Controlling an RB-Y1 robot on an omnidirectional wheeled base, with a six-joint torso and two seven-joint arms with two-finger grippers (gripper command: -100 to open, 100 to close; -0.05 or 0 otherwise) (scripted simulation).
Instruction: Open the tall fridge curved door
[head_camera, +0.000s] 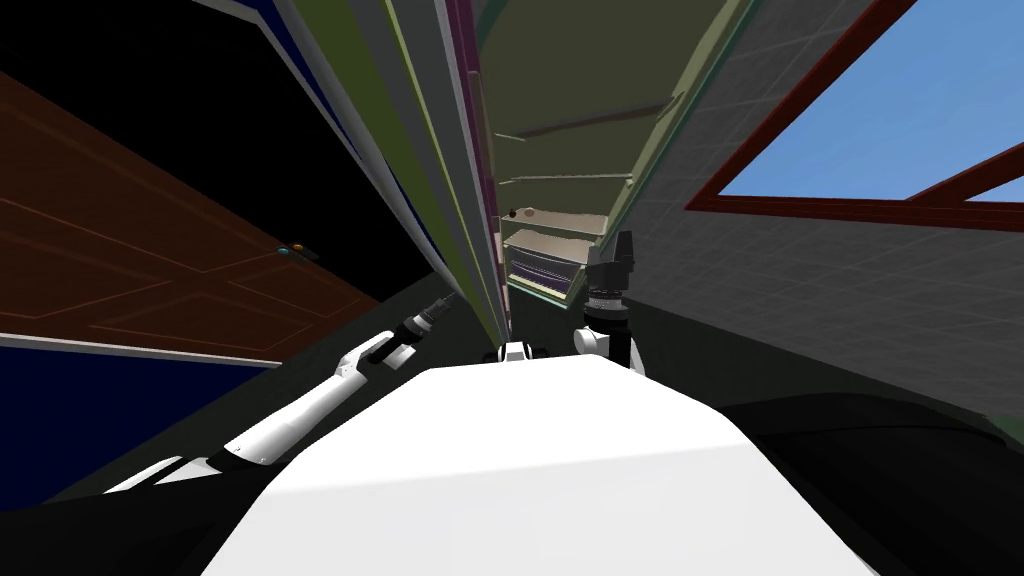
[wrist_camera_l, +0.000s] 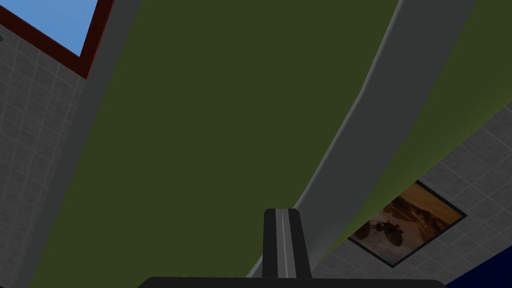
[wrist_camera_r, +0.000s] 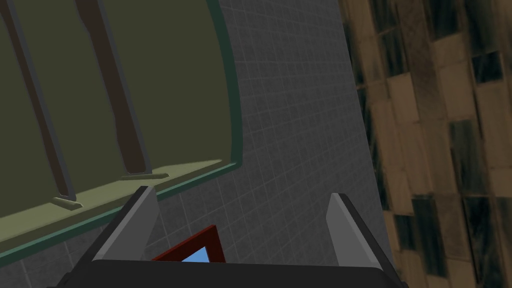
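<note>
The tall fridge's door (head_camera: 440, 180) stands swung out and I see it edge-on as olive and grey strips. Beside it the fridge's olive inside (head_camera: 570, 130) with pale shelves (head_camera: 555, 225) lies exposed. My left gripper (head_camera: 445, 300) reaches to the door's outer side. In the left wrist view its fingers (wrist_camera_l: 282, 220) are shut together with nothing between them, pointing at the olive door face (wrist_camera_l: 225, 125), right beside a curved grey band (wrist_camera_l: 360, 125). My right gripper (head_camera: 618, 245) is raised by the fridge's inside, open (wrist_camera_r: 245, 220) and empty, with the shelves (wrist_camera_r: 125, 100) ahead.
A brown panelled door (head_camera: 150, 260) lies to my left with a black area above it. A grey tiled wall (head_camera: 800, 290) with a red-framed window (head_camera: 880, 110) is on my right. A framed picture (wrist_camera_l: 407, 222) hangs on the tiled wall past the fridge door.
</note>
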